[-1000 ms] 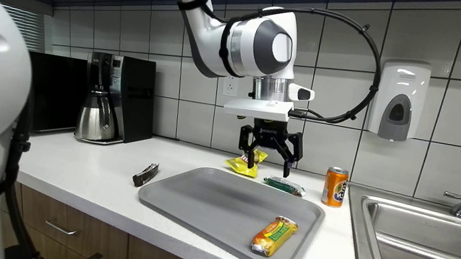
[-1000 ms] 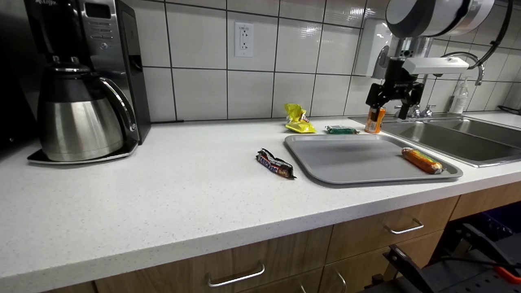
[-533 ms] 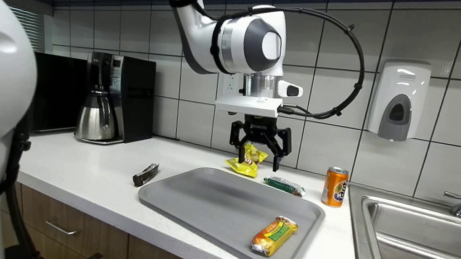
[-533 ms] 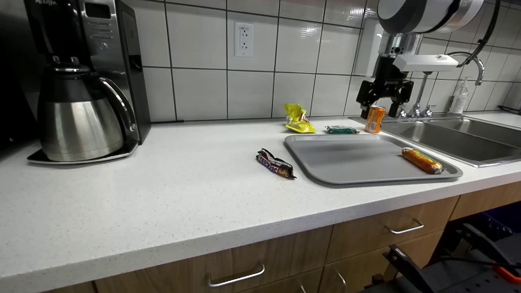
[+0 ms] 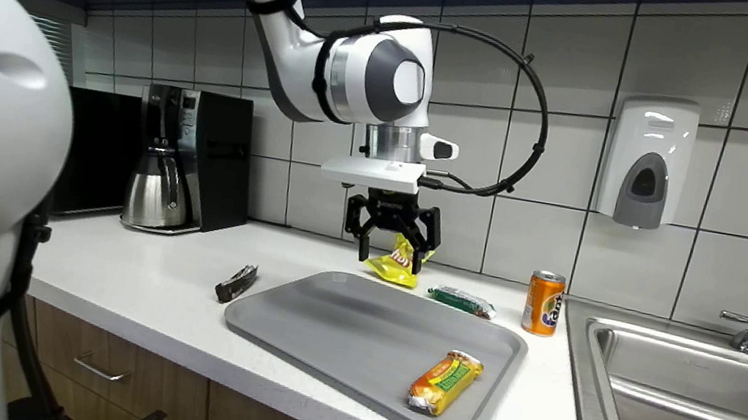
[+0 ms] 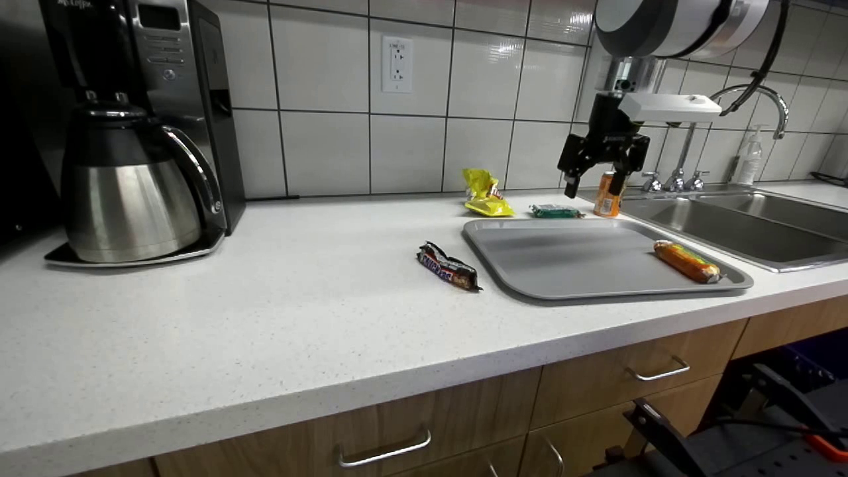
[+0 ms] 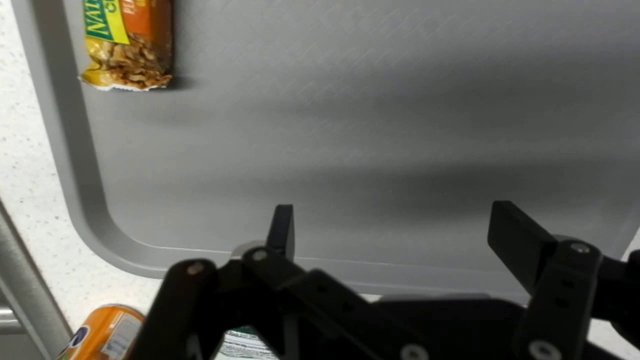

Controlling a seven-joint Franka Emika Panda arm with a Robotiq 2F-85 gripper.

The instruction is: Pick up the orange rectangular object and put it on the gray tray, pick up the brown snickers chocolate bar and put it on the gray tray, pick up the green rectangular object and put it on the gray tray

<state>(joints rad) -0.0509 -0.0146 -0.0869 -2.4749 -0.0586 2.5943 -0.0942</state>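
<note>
The gray tray (image 5: 355,333) lies on the counter; it also shows in an exterior view (image 6: 576,258) and fills most of the wrist view (image 7: 350,125). The orange bar (image 5: 445,383) lies on the tray's near right part, and it shows at upper left in the wrist view (image 7: 127,45). The brown Snickers (image 6: 449,266) lies on the counter left of the tray (image 5: 235,283). The green bar (image 5: 462,301) lies on the counter behind the tray, mostly hidden by the gripper in the wrist view (image 7: 245,346). My gripper (image 5: 389,260) is open and empty (image 7: 392,206), above the tray's back part.
A yellow bag (image 6: 489,192) stands behind the tray near the wall. An orange can (image 5: 544,303) stands right of the green bar, by the sink (image 5: 700,407). A coffee maker (image 5: 192,161) stands at the back left.
My open gripper has moved left in both exterior views, away from above the green bar and toward the Snickers side. The objects and the tray have not moved.
</note>
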